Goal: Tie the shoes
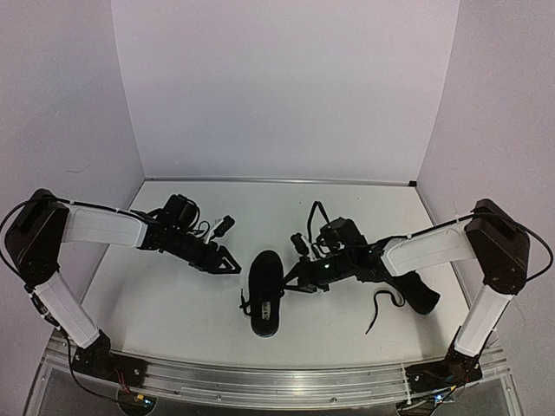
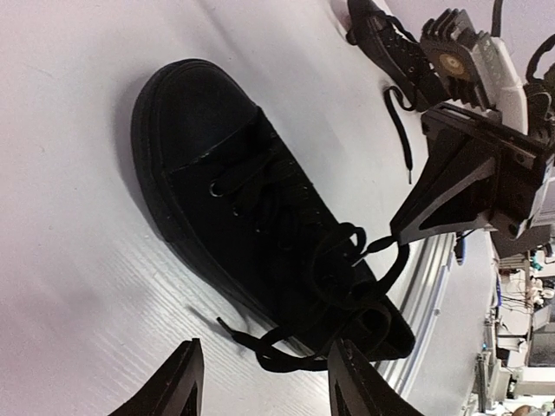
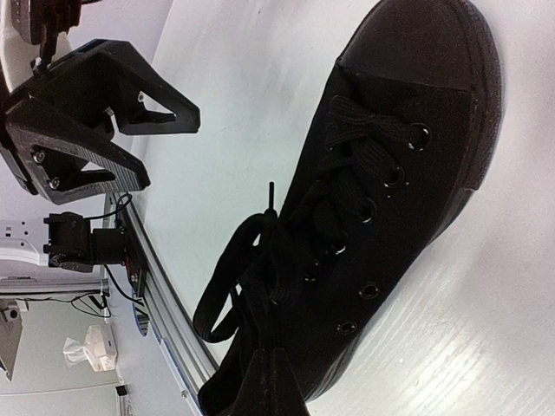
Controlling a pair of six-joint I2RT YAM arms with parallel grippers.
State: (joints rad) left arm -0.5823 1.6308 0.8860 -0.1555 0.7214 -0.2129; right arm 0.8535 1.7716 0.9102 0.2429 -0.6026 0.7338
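One black low-top shoe (image 1: 265, 290) lies on the white counter (image 1: 173, 295) between the two arms, sole down, toe pointing to the far wall and heel toward the near rail. A pale insole label shows in its opening from above. Its laces are threaded through the eyelets but untied, bunched loosely over the tongue near the heel end. The left gripper (image 1: 232, 262) hangs just left of this shoe with its fingers (image 2: 182, 386) spread apart and nothing between them. In the left wrist view a loose lace end (image 2: 260, 347) lies on the counter beside the shoe's heel, near those open fingers. The right gripper (image 1: 286, 279) comes in from the right side of the shoe with its fingers pressed together. The left wrist view shows a thin strand of lace (image 2: 373, 249) running from the shoe to its tip (image 2: 397, 238), and it seems pinched there. In the right wrist view a lace loop (image 3: 225, 277) hangs off the shoe's side toward the rail. The second shoe (image 1: 423, 296) lies well off to the right, partly under the right arm, with its own lace (image 1: 380, 310) trailing loose across the counter.
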